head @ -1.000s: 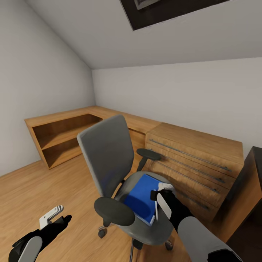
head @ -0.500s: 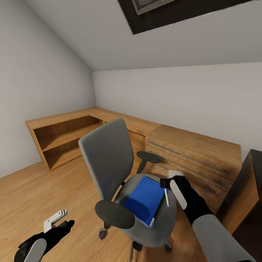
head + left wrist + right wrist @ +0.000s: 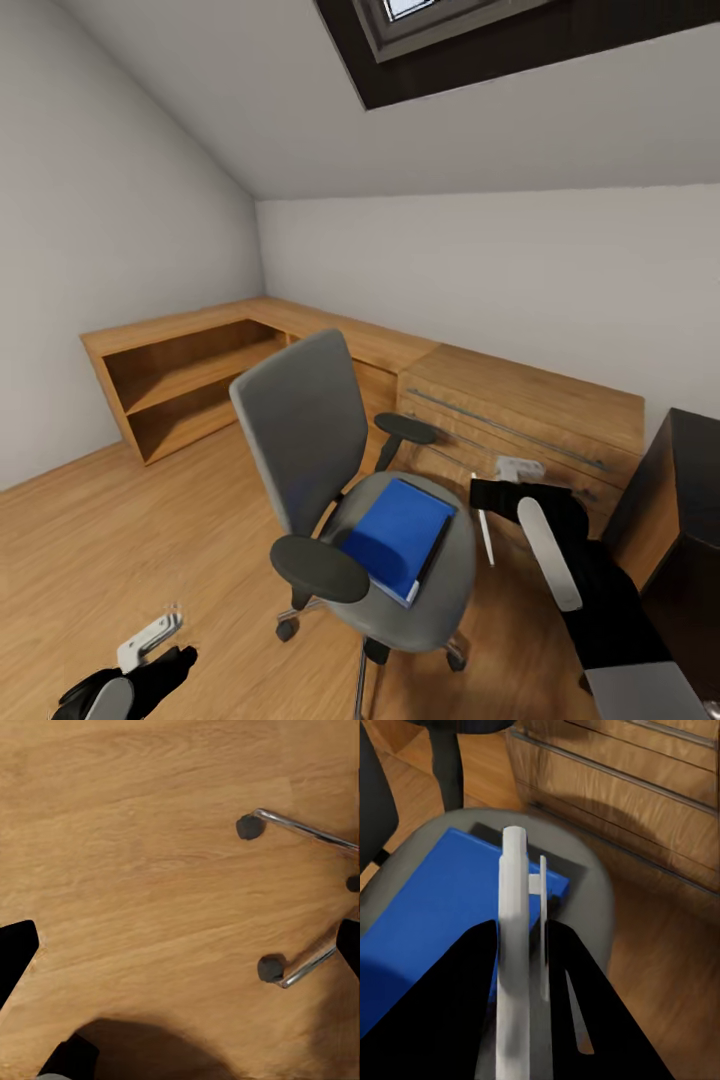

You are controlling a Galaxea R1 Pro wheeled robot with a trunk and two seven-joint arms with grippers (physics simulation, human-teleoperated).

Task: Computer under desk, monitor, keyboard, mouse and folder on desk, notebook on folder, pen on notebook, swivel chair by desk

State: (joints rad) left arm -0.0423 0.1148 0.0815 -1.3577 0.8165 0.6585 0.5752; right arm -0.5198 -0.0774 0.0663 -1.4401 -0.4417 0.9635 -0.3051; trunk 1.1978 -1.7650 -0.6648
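**Pen lifted off the chair, folder and notebook left on the seat**

Against the picture of a second ago, the right gripper (image 3: 488, 492) has moved up and away from the swivel chair (image 3: 345, 470), out toward the light-wood drawer chest (image 3: 525, 420), and the pen (image 3: 484, 533) has come with it. A second ago the pen lay at the folder's edge over the seat; now it hangs clear of the seat, beside the chair's right rim. The head camera has also shifted, showing more of the skylight (image 3: 450, 35).

In the right wrist view the pen (image 3: 513, 945) stands clamped between the two dark fingers (image 3: 472, 967), which are closed on it, with the chair seat below.

The blue folder (image 3: 398, 535) lies flat on the grey seat, with a thin dark notebook (image 3: 434, 548) edge showing under its right side. In the right wrist view the folder (image 3: 427, 922) covers much of the seat.

The left gripper (image 3: 150, 640) hangs low over the plank floor (image 3: 120, 530); its fingers are spread apart and hold nothing. The left wrist view looks down on the floor and the chair's metal legs and casters (image 3: 251, 826).

A dark counter (image 3: 690, 500) stands at the right edge.
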